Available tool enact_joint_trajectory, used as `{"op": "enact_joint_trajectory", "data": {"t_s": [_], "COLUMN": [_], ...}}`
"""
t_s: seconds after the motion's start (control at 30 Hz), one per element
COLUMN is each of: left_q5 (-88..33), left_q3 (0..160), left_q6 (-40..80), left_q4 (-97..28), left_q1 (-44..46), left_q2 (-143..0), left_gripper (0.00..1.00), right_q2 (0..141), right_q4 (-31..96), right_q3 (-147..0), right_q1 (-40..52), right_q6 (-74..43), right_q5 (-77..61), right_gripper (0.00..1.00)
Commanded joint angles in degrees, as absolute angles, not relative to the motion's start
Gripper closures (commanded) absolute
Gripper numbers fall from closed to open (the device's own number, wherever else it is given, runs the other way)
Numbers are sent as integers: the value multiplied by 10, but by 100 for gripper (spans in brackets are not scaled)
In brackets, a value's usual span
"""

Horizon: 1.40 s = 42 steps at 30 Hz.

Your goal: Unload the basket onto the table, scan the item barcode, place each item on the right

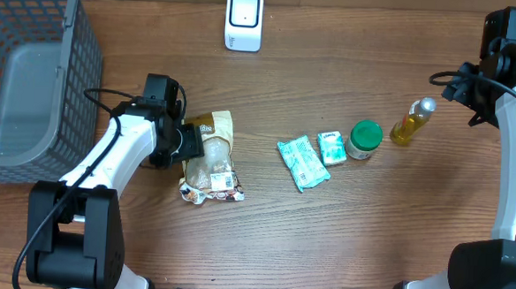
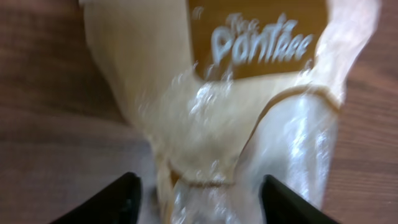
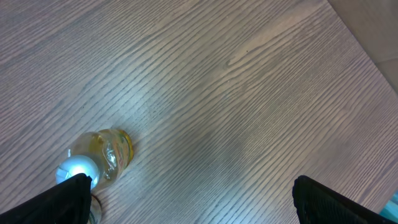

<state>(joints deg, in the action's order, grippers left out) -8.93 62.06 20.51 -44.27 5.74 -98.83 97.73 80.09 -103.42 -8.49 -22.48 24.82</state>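
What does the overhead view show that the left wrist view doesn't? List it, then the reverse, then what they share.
Only overhead: the white scanner, the grey basket, the teal packets, the green-lidded jar and the yellow bottle.
Only left wrist: the white lettering on the bag's brown label, close up.
Both: the snack bag, the left gripper over its edge, and the wooden table.
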Motion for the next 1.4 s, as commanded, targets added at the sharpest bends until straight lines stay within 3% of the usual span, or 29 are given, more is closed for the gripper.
{"op": "enact_joint_trajectory", "data": {"t_s": [0.0,0.27,0.53,0.67,0.77,0.97,1.27,1.37], "left_q5": [-75,-88,-154,-143,-37,61,51,-22], "left_q3": [614,614,618,660,765,798,749,749], "left_q6": [194,193,189,160,142,89,-43,-80], "left_q4": [-472,-564,-571,-613,-685,-653,-586,-594], "left_q1": [63,92,137,133,109,88,82,64], "left_q2": [-995,-995,-995,-995,-995,-996,-1022,-1051], "left_gripper": [42,45,44,35,23,23,9,6], "right_q2": [977,977,977,977,977,977,977,977], "right_q4": [798,798,798,798,798,798,798,798], "right_q3": [-1039,-1039,-1039,-1039,-1039,-1039,-1039,-1039], "right_q1": [-85,-85,-85,-85,-85,-85,-85,-85], "right_q6": [-229,-229,-229,-229,-229,-229,-229,-229], "right_q5": [249,249,249,249,249,249,249,249], "right_gripper": [0,0,0,0,0,0,0,0]}}
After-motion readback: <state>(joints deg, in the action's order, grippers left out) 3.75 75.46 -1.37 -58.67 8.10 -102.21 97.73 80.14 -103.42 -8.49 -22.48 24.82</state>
